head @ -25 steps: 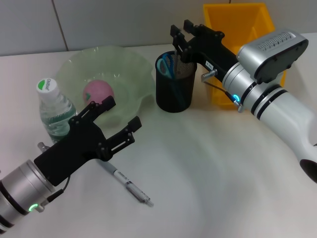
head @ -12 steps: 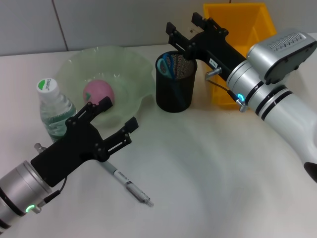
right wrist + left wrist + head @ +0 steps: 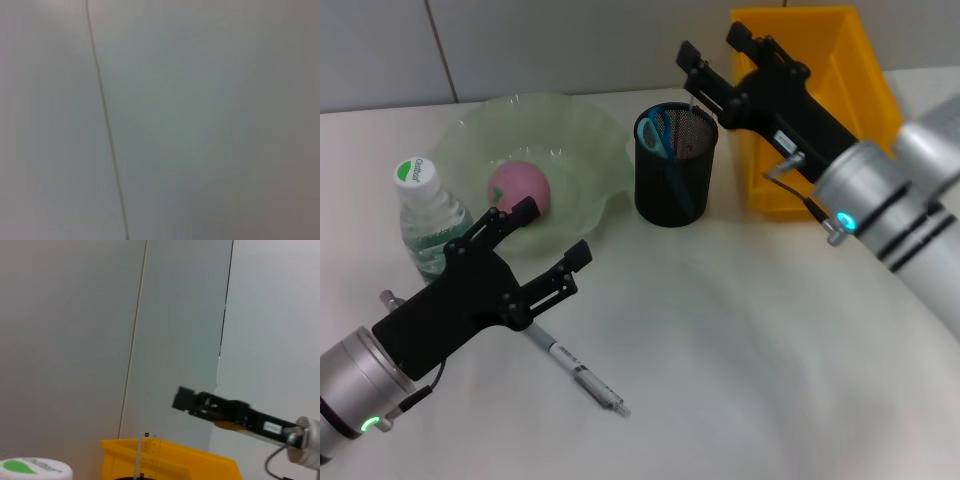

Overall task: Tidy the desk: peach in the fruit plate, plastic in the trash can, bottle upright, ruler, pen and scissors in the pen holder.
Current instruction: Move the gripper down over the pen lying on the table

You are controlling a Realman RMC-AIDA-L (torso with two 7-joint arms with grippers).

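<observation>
Step in hand, by the look of it: the pen [image 3: 582, 377], the only item loose on the surface [image 3: 760, 360]; peach [image 3: 519, 186] sits in the plate [image 3: 590, 135], bottle [image 3: 428, 225] upright, scissors [image 3: 657, 131] in the holder [image 3: 675, 185]. Left gripper [image 3: 551, 233] hovers with fingers spread and empty, pen below and just behind the tips. Right gripper [image 3: 713, 65] is above the holder's far rim, fingers parted, holding nothing. Next move: bring the right gripper away from the holder and down toward the table; bare surface lies on the near side of the pen, bottle and plate crowd the far side.
</observation>
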